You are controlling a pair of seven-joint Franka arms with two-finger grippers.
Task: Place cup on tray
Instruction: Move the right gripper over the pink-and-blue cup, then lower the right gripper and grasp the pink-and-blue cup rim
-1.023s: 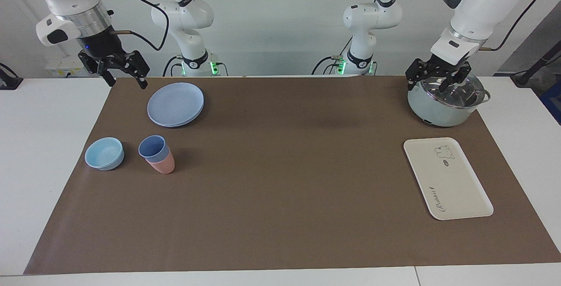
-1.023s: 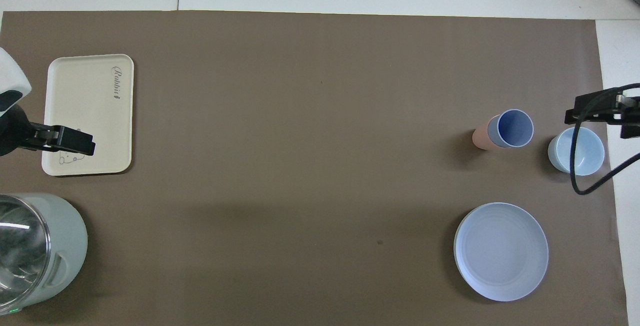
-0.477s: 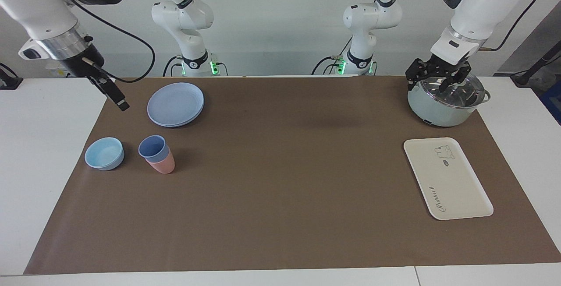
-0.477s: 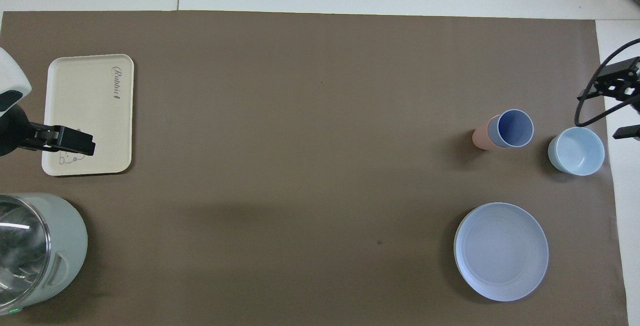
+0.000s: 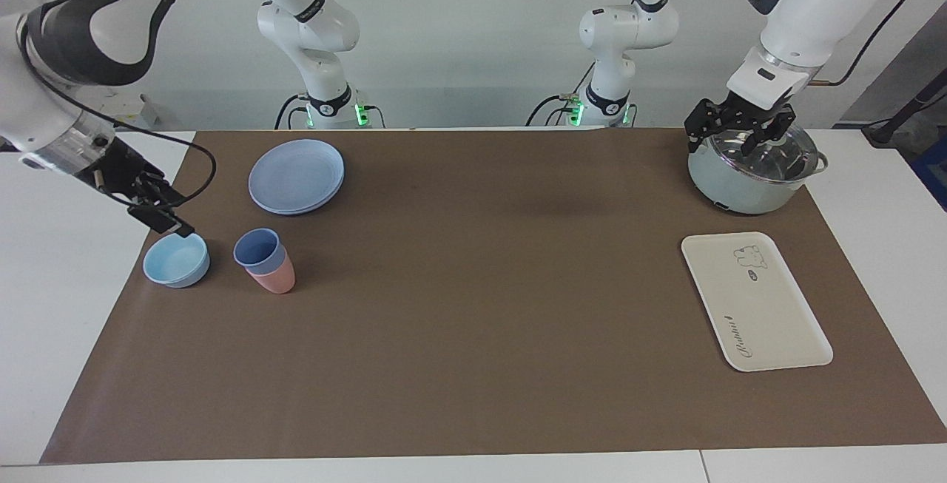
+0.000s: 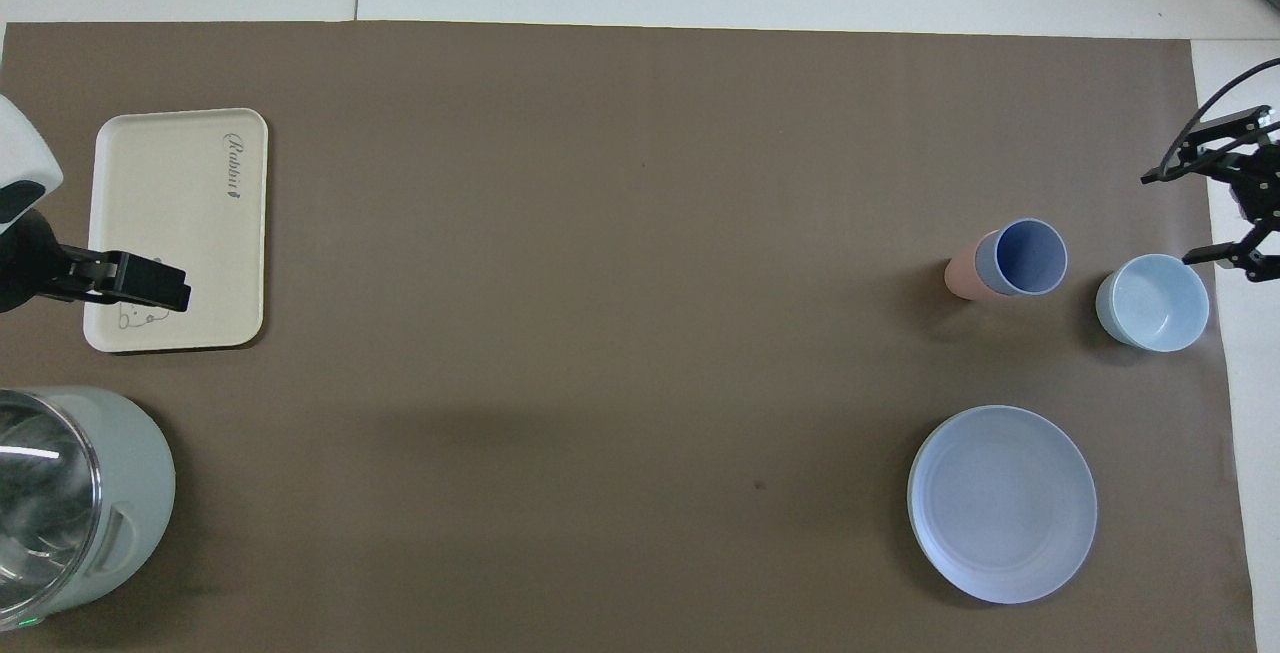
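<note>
The periwinkle-blue cup (image 5: 258, 248) (image 6: 1030, 256) stands nested in a pink cup (image 5: 275, 278) (image 6: 957, 276) toward the right arm's end of the mat. The cream tray (image 5: 755, 305) (image 6: 180, 203) lies flat toward the left arm's end, with nothing on it. My right gripper (image 5: 161, 213) (image 6: 1166, 218) is open and empty. It hangs well above the mat's edge beside the light-blue bowl (image 5: 176, 259) (image 6: 1152, 303), which lies between it and the cup. My left gripper (image 5: 734, 141) is open and waits over the tray. Part of it also shows in the overhead view (image 6: 150, 283).
A stack of round blue plates (image 5: 296, 175) (image 6: 1002, 503) lies nearer to the robots than the cups. The pale green pot with a glass lid (image 6: 70, 503) stands nearer to the robots than the tray. A brown mat (image 5: 473, 305) covers the white table.
My right gripper has swung away from beside the plates, out toward the table's end and down toward the light-blue bowl. The left arm, cups and tray have not moved.
</note>
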